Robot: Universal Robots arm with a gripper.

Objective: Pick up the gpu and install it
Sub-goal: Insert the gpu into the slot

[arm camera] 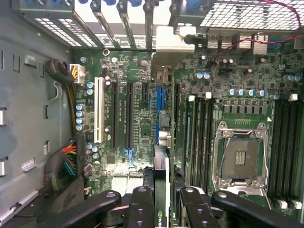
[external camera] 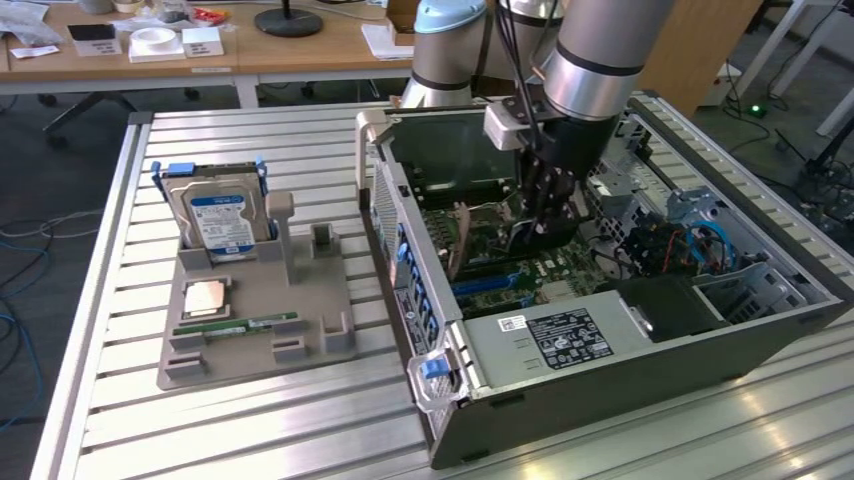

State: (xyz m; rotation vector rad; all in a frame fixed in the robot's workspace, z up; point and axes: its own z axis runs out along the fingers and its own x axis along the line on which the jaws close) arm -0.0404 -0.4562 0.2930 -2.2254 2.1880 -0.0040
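Inside the computer case (external camera: pixel 667 375), the gpu (arm camera: pixel 161 187)

Silver-grey cylindrical arm (external camera: pixel 594 60) with black band, pale blue joint cap (external camera: pixel 447 15) at its nine o'clock, white box (external camera: pixel 507 125) at wrist, black cables (external camera: pixel 511 70), black linked gripper (external camera: pixel 541 228), fingers (arm camera: pixel 141 209) with round pivot screws (arm camera: pixel 110 194)

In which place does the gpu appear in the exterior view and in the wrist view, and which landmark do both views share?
Exterior view: the gpu stands on edge inside the open computer case, held by the gripper.
Wrist view: the gpu is the thin dark card seen edge-on between the gripper's fingers.
Shared landmark: the blue slot on the motherboard.
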